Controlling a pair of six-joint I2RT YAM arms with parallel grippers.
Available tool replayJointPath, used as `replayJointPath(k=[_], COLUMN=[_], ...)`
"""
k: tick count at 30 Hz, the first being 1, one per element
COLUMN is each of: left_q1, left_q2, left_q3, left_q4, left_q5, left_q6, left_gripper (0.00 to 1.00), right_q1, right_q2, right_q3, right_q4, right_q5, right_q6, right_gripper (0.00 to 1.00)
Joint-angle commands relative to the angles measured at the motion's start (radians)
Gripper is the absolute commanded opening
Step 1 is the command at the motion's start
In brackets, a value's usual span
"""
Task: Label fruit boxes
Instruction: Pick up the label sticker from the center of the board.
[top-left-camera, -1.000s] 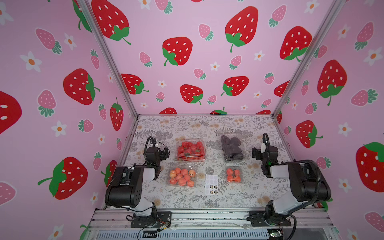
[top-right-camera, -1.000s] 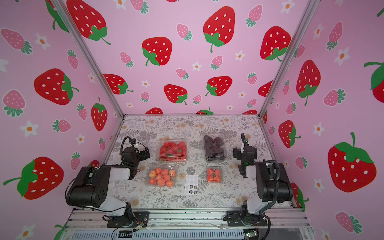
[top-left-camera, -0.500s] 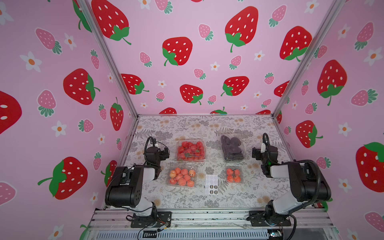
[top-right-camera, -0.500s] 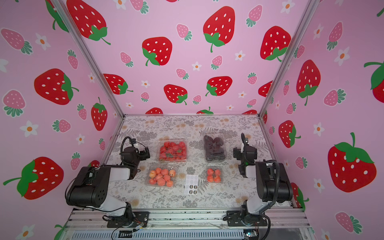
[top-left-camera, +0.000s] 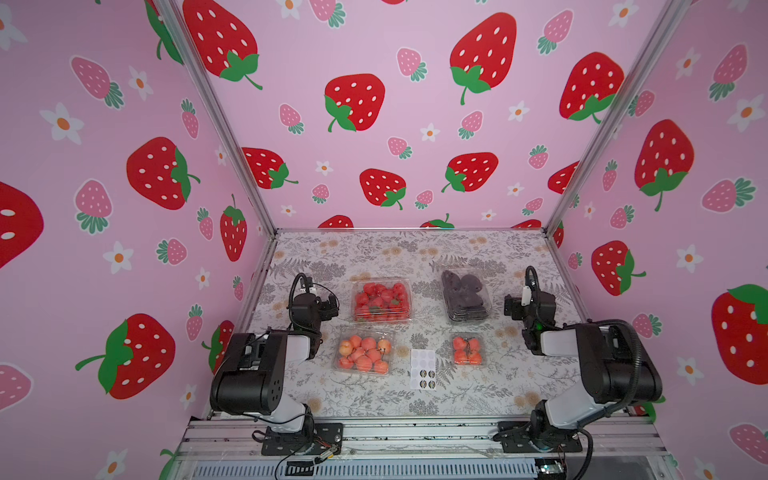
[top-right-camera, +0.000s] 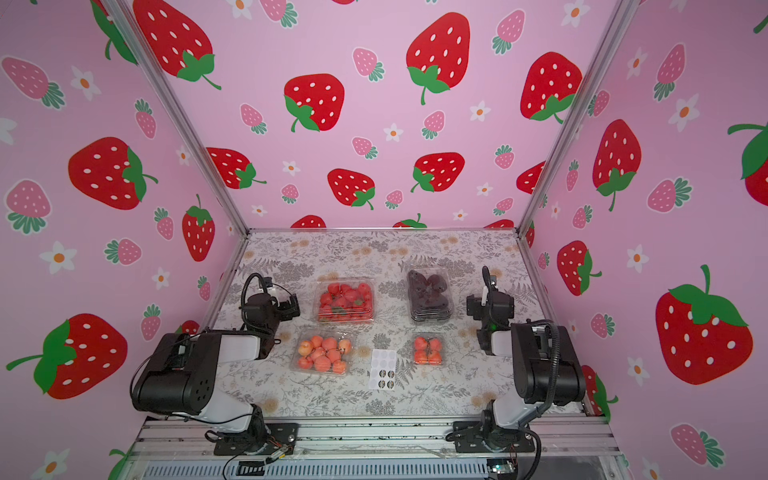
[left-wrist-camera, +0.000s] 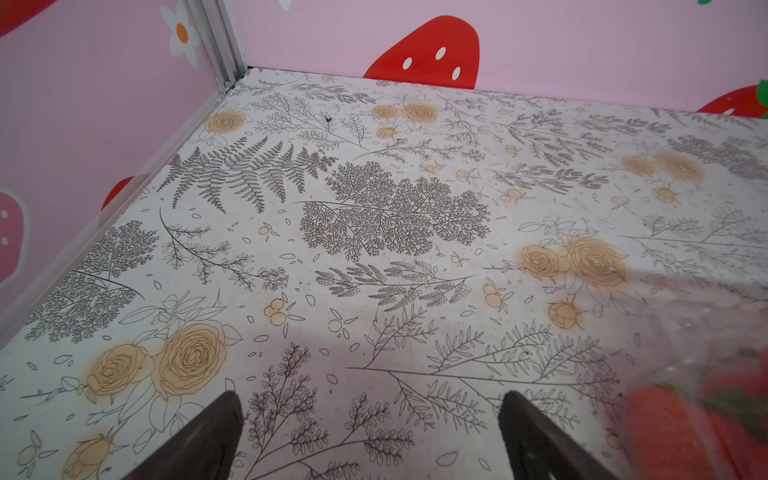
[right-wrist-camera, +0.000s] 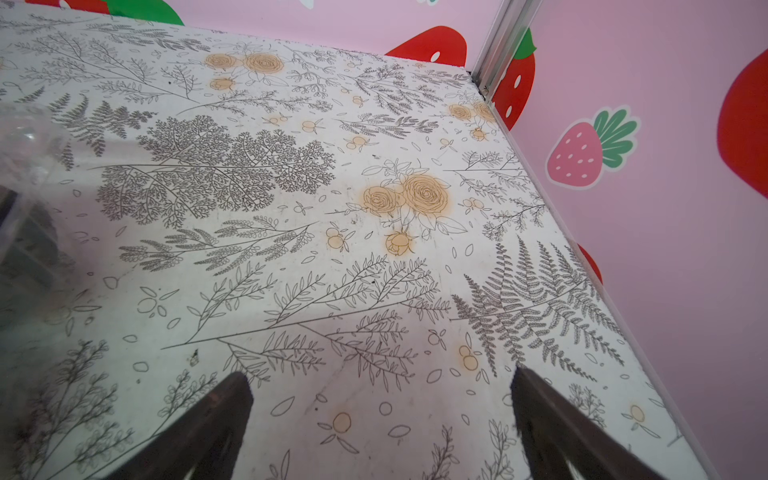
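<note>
We hold nothing: our left gripper (top-left-camera: 328, 305) gapes empty beside the strawberry box (top-left-camera: 382, 300), and our right gripper (top-left-camera: 509, 307) gapes near the dark-fruit box (top-left-camera: 465, 296). The orange-pink fruit box (top-left-camera: 365, 352) and the small box (top-left-camera: 467, 350) flank the sticker sheet (top-left-camera: 423, 369).

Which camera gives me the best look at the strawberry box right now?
Either top view. Both top views show the whole strawberry box from above, with nothing in front of it. The left wrist view catches only a blurred corner of it at the frame's edge. The right wrist view shows none of it.
</note>
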Motion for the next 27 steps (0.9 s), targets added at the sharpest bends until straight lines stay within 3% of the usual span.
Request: replayJointPath(k=[1, 3, 8, 12, 14, 16, 18, 20, 21, 23, 27], left_q1=[0.002, -0.003, -0.056, -0.107, -0.125, -0.128, -0.133, -0.14, -0.14, -0.14, -0.137], left_q2=[-0.016, -0.049, -0.174, -0.331, -0.419, -0.501, -0.564, -0.625, -0.648, -0.7, -0.808], left_q3=[0.023, 0.03, 0.011, 0.049, 0.086, 0.128, 0.16, 0.185, 0.185, 0.159, 0.042], left_q4=[0.015, -0.027, -0.11, -0.284, -0.384, -0.488, -0.566, -0.636, -0.639, -0.601, -0.515], left_q5=[0.012, 0.024, -0.061, -0.087, -0.081, -0.068, 0.006, 0.105, 0.164, 0.291, 0.4], left_q6=[0.018, 0.028, 0.044, 0.03, -0.034, -0.209, -0.311, -0.389, -0.411, -0.469, -0.62], left_gripper=[0.99, 0.99, 0.99, 0.99, 0.99, 0.99, 0.99, 0.99, 0.99, 0.99, 0.99], right_q1=[-0.004, -0.002, 0.003, 0.006, 0.009, 0.008, 0.007, 0.005, -0.001, -0.009, -0.009], right_q2=[-0.015, -0.052, -0.203, -0.312, -0.396, -0.501, -0.578, -0.653, -0.67, -0.747, -0.814], right_q3=[0.011, 0.023, 0.164, 0.185, 0.165, 0.178, 0.191, 0.181, 0.166, 0.14, 0.107], right_q4=[0.022, -0.025, -0.43, -0.555, -0.575, -0.657, -0.732, -0.828, -0.836, -0.819, -0.819], right_q5=[-0.012, -0.058, -0.031, -0.211, -0.292, -0.357, -0.387, -0.367, -0.412, -0.551, -0.569], right_q6=[-0.006, -0.028, 0.007, -0.029, 0.015, 0.127, 0.244, 0.489, 0.53, 0.511, 0.556], right_gripper=[0.99, 0.99, 0.99, 0.99, 0.99, 0.99, 0.99, 0.99, 0.99, 0.99, 0.99])
